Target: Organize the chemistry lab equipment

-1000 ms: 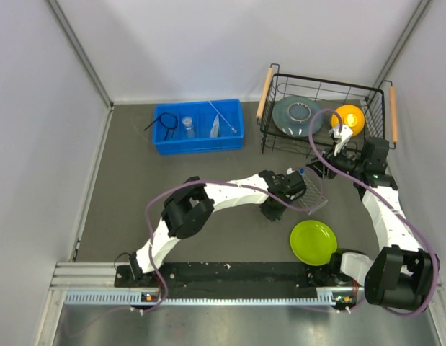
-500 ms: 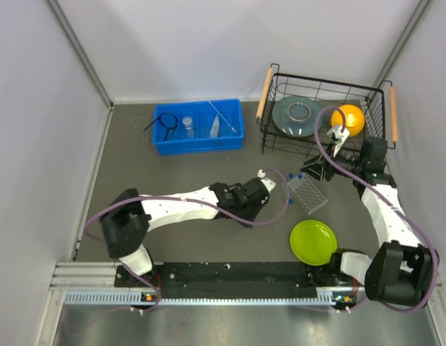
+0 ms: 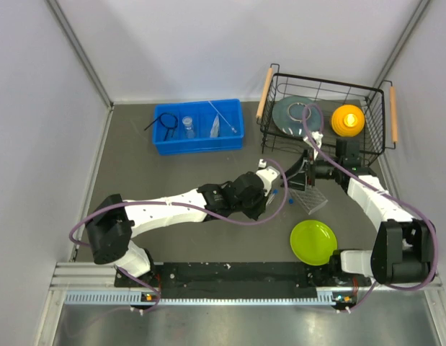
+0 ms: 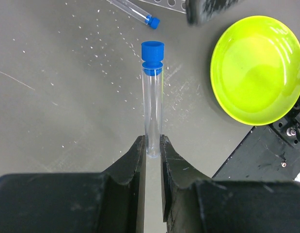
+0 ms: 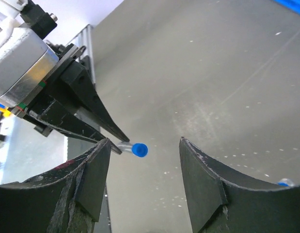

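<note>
Left gripper (image 4: 152,145) clenches a blue-capped tube (image 4: 152,97) by its base, cap pointing ahead; right gripper (image 5: 144,141) stands released, seemingly empty.

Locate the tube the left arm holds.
Left wrist view, centre: the tube sticks out of the left gripper, with the lime-green plate at the frame's upper right.

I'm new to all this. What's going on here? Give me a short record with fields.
Left jaws: shut on a blue-capped tube
Right jaws: open, empty, near the clear rack
Loose tube: lying on the table
Blue bin: holds small lab items
Wire basket: grey dish, orange bowl
Green plate: bare, on the table
</note>
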